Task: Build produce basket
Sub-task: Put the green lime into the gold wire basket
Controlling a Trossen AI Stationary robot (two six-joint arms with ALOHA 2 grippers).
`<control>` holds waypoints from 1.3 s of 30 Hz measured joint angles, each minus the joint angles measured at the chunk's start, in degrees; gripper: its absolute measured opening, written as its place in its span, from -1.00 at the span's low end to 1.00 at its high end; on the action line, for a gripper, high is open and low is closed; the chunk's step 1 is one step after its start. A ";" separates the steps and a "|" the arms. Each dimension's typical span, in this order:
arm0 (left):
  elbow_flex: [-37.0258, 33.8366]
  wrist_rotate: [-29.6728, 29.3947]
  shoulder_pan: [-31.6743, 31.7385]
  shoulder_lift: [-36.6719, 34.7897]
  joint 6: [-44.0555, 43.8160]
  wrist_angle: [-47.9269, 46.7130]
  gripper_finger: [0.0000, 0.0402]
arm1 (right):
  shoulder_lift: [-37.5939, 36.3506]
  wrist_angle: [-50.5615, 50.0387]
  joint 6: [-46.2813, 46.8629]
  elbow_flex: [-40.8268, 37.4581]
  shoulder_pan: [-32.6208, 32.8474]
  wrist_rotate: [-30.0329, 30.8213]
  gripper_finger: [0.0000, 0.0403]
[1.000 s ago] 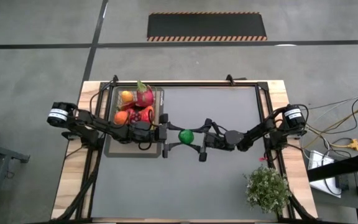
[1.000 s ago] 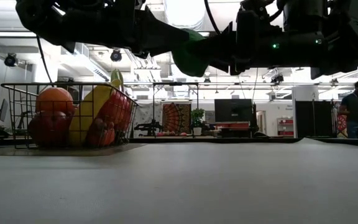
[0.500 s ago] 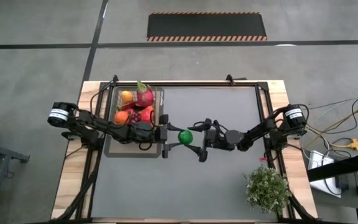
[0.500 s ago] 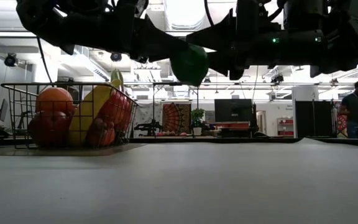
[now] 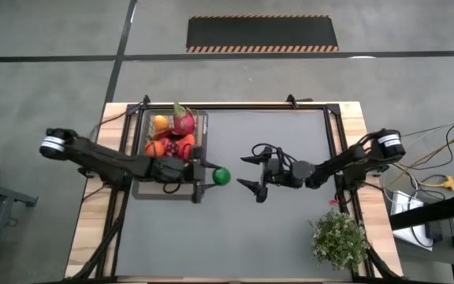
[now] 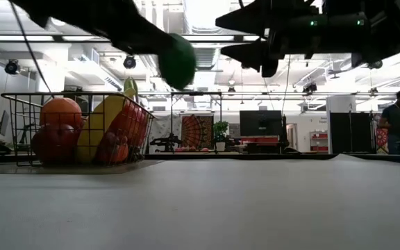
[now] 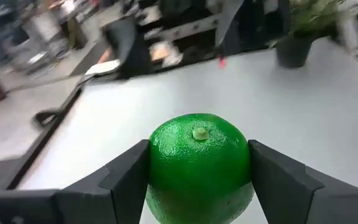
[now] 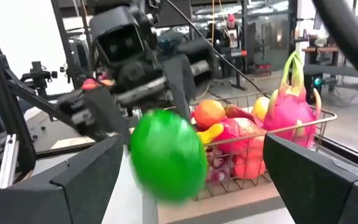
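A green lime [image 5: 221, 176] hangs above the grey mat, right of the basket, with my left gripper [image 5: 213, 176] shut on it. The lime also shows in the low view [image 6: 177, 60] and the left wrist view [image 7: 199, 165]. The dark wire basket [image 5: 202, 130] stands at the far left and holds oranges, red fruit, a yellow piece and a pink dragon fruit [image 5: 183, 122]. My right gripper [image 5: 247, 170] stands open just right of the lime, its fingers [image 8: 86, 180] wide apart with nothing between them. My left gripper pinches the lime by two opposite sides [image 7: 157, 168] between its two fingers [image 7: 126, 180]. The fingers come nearly level from the table's left. The lime is lifted clear of the table, its stem nub [image 7: 199, 133] facing toward the gripper.
The basket sits on a flat grey tray [image 5: 144, 189]. A bushy potted plant [image 5: 339, 239] stands at the near right corner. The grey mat [image 5: 274, 229] has free room in the middle and near side. A person [image 6: 398, 118] stands far off in the room.
My right gripper has opened and let go of the lime, then risen a little. My left gripper, still shut on the lime, has carried it toward the table's left, toward the basket.
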 joint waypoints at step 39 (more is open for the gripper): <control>-3.27 -35.74 13.22 -22.21 -22.08 -48.07 0.23 | -5.51 -10.10 2.77 -0.06 0.00 3.08 0.84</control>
